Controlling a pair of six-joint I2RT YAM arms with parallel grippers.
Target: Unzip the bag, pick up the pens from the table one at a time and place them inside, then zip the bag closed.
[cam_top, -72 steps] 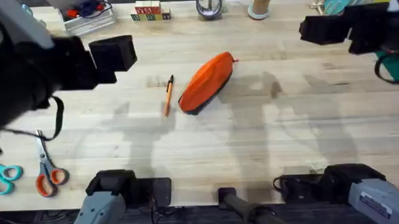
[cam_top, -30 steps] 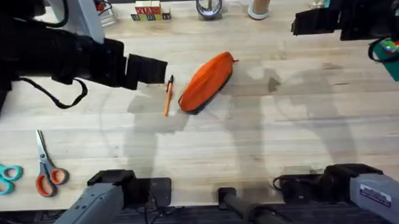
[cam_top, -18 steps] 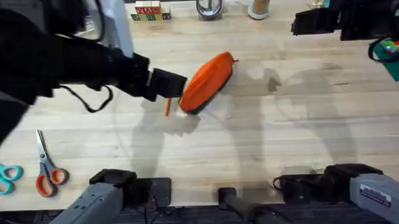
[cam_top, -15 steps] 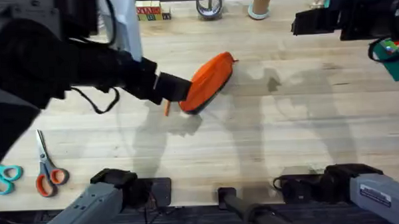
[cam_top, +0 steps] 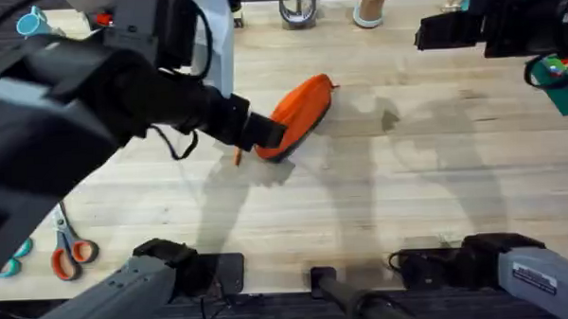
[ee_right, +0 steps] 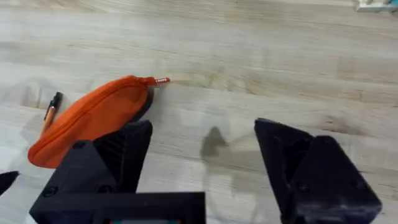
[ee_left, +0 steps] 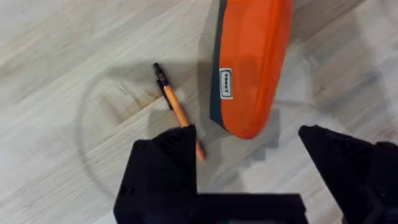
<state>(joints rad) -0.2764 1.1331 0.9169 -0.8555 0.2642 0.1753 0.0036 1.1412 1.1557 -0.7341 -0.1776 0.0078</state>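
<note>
Hovering left tool (ee_left: 249,162) released | plump fabric bag (ee_left: 252,62) | slim pen (ee_left: 177,112) | right tool (ee_right: 202,162) released

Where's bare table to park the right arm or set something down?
Free: the wide plank stretch of the light wooden table right of the orange fabric pouch, towards the arm bases. Crowded: the pouch's left end, with the thin orange pen and the open left claw; orange-handled scissors at the left edge.

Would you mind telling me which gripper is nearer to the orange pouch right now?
Left. The left gripper hangs open just above the near end of the bag, beside the pen. The right gripper is open too, well off toward the table's far right edge.
</note>
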